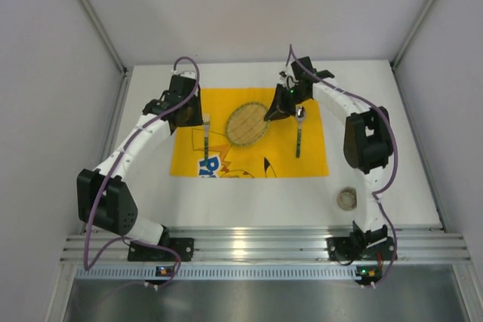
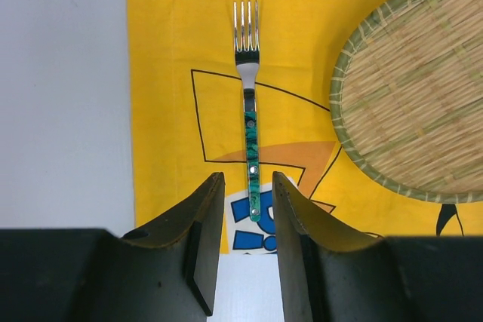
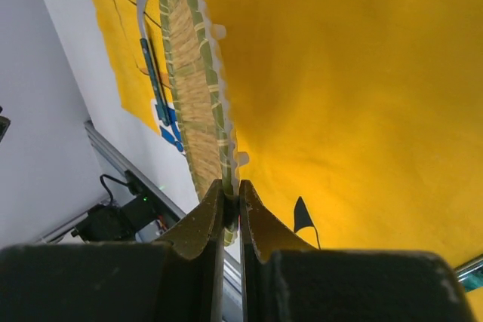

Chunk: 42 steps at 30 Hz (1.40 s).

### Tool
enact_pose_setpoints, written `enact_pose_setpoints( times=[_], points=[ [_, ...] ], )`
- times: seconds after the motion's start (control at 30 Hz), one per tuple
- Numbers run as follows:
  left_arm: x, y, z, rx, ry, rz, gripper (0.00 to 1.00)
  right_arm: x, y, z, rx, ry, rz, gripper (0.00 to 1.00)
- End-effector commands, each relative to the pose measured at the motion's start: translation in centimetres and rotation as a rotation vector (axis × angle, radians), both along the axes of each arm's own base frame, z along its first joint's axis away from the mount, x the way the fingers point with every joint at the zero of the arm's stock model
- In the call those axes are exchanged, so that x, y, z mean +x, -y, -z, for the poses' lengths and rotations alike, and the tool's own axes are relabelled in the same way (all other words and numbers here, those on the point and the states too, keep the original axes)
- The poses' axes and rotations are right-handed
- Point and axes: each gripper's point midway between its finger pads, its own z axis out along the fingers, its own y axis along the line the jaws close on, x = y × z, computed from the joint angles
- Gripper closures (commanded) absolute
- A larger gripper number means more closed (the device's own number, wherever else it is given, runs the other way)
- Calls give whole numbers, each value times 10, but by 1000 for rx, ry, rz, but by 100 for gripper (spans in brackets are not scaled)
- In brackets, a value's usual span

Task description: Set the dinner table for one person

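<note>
The white dinner table [image 1: 381, 96] carries a yellow printed mat [image 1: 306, 164]. A round woven bamboo plate [image 1: 247, 124] is over the mat's middle. My right gripper [image 1: 273, 109] is shut on the plate's right rim; in the right wrist view [image 3: 232, 200] the plate [image 3: 192, 88] shows edge-on. A green-handled fork [image 1: 205, 139] lies on the mat left of the plate. My left gripper [image 1: 189, 113] is open and empty; in the left wrist view [image 2: 247, 213] its fingers stand either side of the handle end of the fork [image 2: 251, 122]. A green-handled spoon [image 1: 299, 133] lies right of the plate.
A small round beige cup [image 1: 346, 199] stands on the table at the near right, beside the right arm's base. An aluminium rail [image 1: 256, 243] runs along the near edge. Grey walls close in the left, right and far sides.
</note>
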Motion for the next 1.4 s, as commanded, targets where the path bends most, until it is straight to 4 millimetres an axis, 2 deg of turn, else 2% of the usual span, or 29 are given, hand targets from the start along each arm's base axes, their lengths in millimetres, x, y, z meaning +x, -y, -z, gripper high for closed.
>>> enact_pose_setpoints(
  times=[0.0,0.17,0.23,0.33,0.37,0.4,0.43,0.47,0.53,0.57,0.63,0.67,0.7,0.73,0.77,0.8,0.83,0.87,0.9,0.93,0.97,1.0,1.07,1.1,1.17,1.2,1.23,1.27,1.37],
  points=[
    [-6,-8,-13,8,36,-15,62,6,-10,-2,39,29,-20,100],
    [-10,-10,-10,15,32,-18,63,-11,5,41,-49,-28,-17,100],
    [-10,-11,-10,17,34,-20,63,-18,10,54,-73,-47,-24,86],
    [-7,-9,-12,12,42,-14,63,-23,14,59,-91,-50,-32,68],
    [-5,-7,-14,8,45,-12,63,-23,16,57,-98,-42,-28,62],
    [-3,-6,-14,2,45,-6,63,-23,17,56,-104,-31,-33,50],
    [-2,-5,-14,2,44,-2,63,-22,19,56,-119,-20,-28,45],
    [1,-3,-16,-2,46,1,63,-23,20,49,-125,-7,-27,35],
    [2,-1,-18,-6,48,8,64,-23,29,44,-164,11,-22,24],
    [3,0,-19,-9,50,11,64,-23,33,33,-171,36,-19,1],
    [3,0,-21,-10,54,13,64,-25,50,27,-234,69,-13,0],
    [3,0,-22,-11,57,15,64,-30,61,11,-258,95,0,0],
    [2,-1,-22,-10,57,14,64,-30,77,7,-290,111,25,0],
    [1,-1,-21,-11,59,14,64,-39,100,16,-360,92,65,0],
    [-1,-1,-19,-14,61,14,64,-42,117,0,-374,129,114,0],
    [-3,-1,-18,-15,61,15,64,-52,150,14,-410,63,200,0],
    [-4,0,-16,-23,59,17,64,-57,173,16,-433,45,264,0],
    [-8,0,-10,-25,46,22,64,-64,193,7,-434,52,333,0],
    [-7,2,-9,-33,48,24,64,-79,226,21,-452,-21,433,0],
    [-10,4,-5,-42,38,31,65,-85,251,13,-465,-5,515,0],
    [-10,5,-1,-45,30,34,65,-92,276,14,-485,-26,602,0],
    [-10,7,0,-52,31,40,65,-106,286,21,-509,-53,638,0],
    [-9,9,5,-59,21,46,66,-121,302,14,-525,-76,744,0],
    [-8,10,7,-62,20,49,66,-133,299,25,-516,-124,760,0],
    [-5,14,9,-70,13,58,66,-150,293,33,-452,-221,837,0],
    [-4,15,9,-72,14,60,66,-166,294,45,-410,-298,864,0],
    [-1,17,8,-76,12,64,67,-170,284,44,-344,-317,847,0],
    [0,20,7,-84,14,73,67,-174,285,43,-352,-302,823,0],
    [4,22,7,-90,20,81,67,-193,302,35,-503,-300,812,0]
  ],
)
